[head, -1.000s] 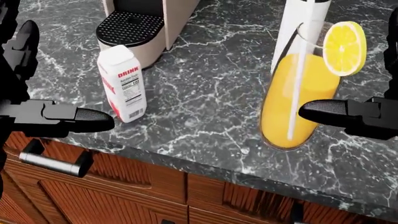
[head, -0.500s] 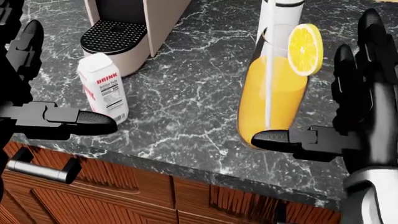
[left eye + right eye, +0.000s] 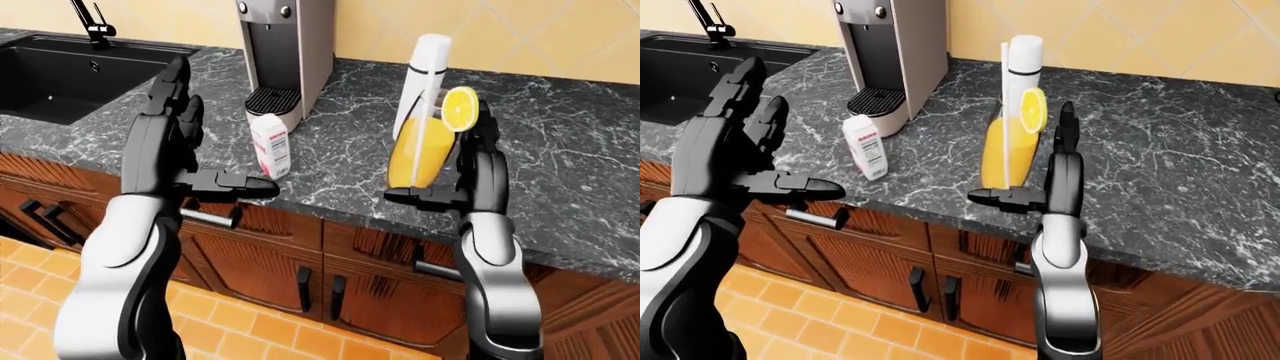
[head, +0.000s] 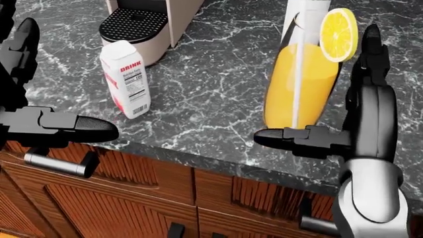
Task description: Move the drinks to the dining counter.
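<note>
I see bright, even, sharp renders without blur or edge distortion; faint soft shadows on the worktop (image 3: 330, 142) fall toward 6 o'clock, no glare.

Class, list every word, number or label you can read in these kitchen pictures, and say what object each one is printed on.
"DRINK": in red capitals on the white carton, near its top, clearest in the head view.
"100": large number in the carton's nutrition panel; the smaller lines around it are too small to read.
A barcode sits below that panel; its digits are unreadable.
The coffee machine, the glass of orange juice and the white bottle show no readable text.
</note>
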Controlling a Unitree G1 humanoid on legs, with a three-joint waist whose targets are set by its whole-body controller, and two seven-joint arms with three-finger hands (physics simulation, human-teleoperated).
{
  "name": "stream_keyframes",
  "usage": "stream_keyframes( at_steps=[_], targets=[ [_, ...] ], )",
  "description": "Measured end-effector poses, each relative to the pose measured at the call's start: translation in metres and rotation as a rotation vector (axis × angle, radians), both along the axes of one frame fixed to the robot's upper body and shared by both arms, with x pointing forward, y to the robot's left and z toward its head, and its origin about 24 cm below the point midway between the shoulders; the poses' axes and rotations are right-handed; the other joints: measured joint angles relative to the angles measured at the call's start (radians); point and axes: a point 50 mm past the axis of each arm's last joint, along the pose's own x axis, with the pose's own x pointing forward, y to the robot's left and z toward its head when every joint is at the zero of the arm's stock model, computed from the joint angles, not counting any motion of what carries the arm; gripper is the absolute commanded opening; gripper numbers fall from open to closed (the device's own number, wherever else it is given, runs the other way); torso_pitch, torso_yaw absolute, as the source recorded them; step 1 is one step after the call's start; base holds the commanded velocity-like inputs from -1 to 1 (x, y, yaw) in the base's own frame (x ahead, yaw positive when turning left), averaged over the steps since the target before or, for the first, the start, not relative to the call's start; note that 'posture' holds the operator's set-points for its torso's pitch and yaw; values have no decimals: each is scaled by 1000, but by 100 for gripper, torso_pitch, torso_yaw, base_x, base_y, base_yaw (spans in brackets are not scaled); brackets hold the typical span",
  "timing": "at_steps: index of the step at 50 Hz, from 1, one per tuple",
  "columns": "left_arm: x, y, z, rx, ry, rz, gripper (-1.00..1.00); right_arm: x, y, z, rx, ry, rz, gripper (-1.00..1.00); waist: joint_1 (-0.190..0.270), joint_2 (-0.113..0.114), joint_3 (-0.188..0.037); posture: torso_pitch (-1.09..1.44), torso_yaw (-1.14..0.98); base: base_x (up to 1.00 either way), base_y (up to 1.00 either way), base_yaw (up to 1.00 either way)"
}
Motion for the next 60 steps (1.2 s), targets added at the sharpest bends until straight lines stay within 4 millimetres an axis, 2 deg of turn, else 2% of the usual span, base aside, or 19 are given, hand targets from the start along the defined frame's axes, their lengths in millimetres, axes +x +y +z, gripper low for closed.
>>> stream_keyframes(
  at_steps=[15,30,32,36,41,43,50,54,55,57,60],
  targets=[
    [1,-1,-4,-5,4,0,100,15,0,-3,32,16,-17,100,4,-2,-6,0,0,0,0,0],
    [1,1,-4,-7,2,1,100,20,7,-1,32,8,-1,97,2,1,-8,0,0,0,0,0],
    [1,1,-3,-8,2,1,100,21,8,-1,31,6,1,81,2,1,-7,0,0,0,0,0],
    [2,1,-2,-7,0,1,100,20,9,0,30,4,7,63,1,1,-6,0,0,0,0,0],
    [2,1,-1,-7,-1,1,100,18,9,1,32,-3,15,10,1,1,-4,0,0,0,0,0],
    [2,1,-1,-6,-1,2,100,16,9,1,34,-6,14,-5,2,1,-4,0,0,0,0,0],
    [1,3,0,-7,-2,8,100,12,6,3,32,-21,-3,-34,1,1,-2,0,0,0,0,0],
    [1,3,-1,-7,-2,7,100,10,5,4,32,-25,-7,-73,1,1,-3,0,0,0,0,0],
    [1,3,-2,-7,-1,7,100,9,4,4,33,-27,-7,-92,2,1,-3,0,0,0,0,0],
    [2,2,-3,-7,3,6,100,9,3,5,34,-30,-7,-100,2,1,-2,0,0,0,0,0],
    [2,1,-4,-8,6,5,100,7,1,6,41,-34,-6,-100,2,1,-1,0,0,0,0,0]
  ],
)
